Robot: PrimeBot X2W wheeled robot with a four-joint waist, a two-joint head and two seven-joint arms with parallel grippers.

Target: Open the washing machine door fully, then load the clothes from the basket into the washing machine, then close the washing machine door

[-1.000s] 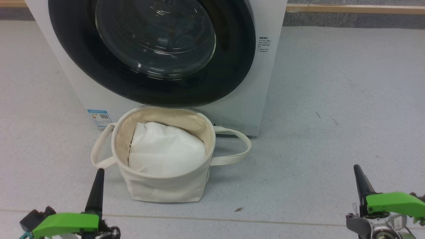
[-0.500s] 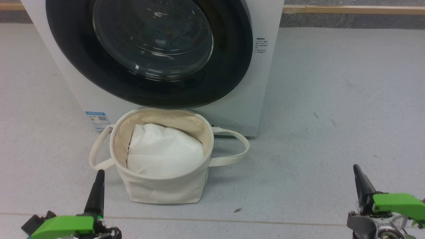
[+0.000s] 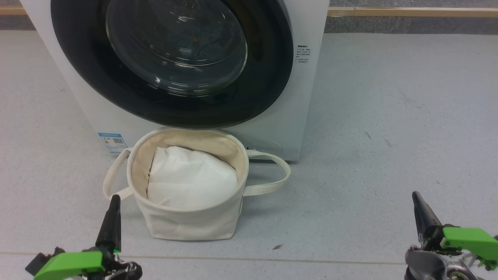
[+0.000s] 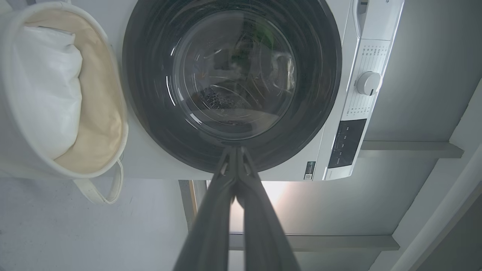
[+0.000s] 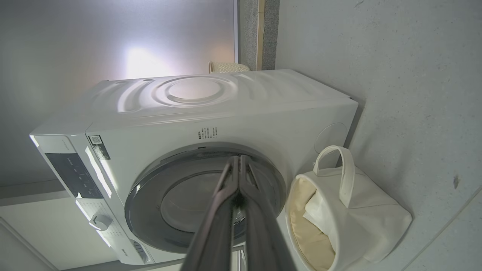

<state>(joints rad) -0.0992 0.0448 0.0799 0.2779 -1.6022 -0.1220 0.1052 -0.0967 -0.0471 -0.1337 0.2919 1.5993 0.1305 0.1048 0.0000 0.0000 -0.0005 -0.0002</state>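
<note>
The white washing machine point(image 3: 299, 101) stands ahead with its round black-rimmed door point(image 3: 78, 77) lying flat against its front. In front of it on the floor sits the cream canvas basket point(image 3: 190, 223), holding plain white padding point(image 3: 190, 182); the clothes are hidden. My left gripper point(image 3: 114, 199) is shut, low at the left beside the basket's left handle. My right gripper point(image 3: 415, 195) is shut, low at the right, well clear of the basket. The left wrist view shows the shut fingers point(image 4: 235, 152) pointing at the door point(image 4: 150, 113). The right wrist view shows shut fingers point(image 5: 239, 162) toward the door point(image 5: 150, 188) and basket point(image 5: 376, 226).
Grey floor point(image 3: 389, 116) stretches to the right of the machine. A wooden skirting strip point(image 3: 408, 11) runs along the back wall. A blue sticker point(image 3: 111, 142) sits at the machine's lower left. The control dial point(image 4: 367, 82) is on the machine's panel.
The whole head view has drifted slightly, so the machine and basket sit a little further left and both grippers about where they were. Both grippers stay shut.
</note>
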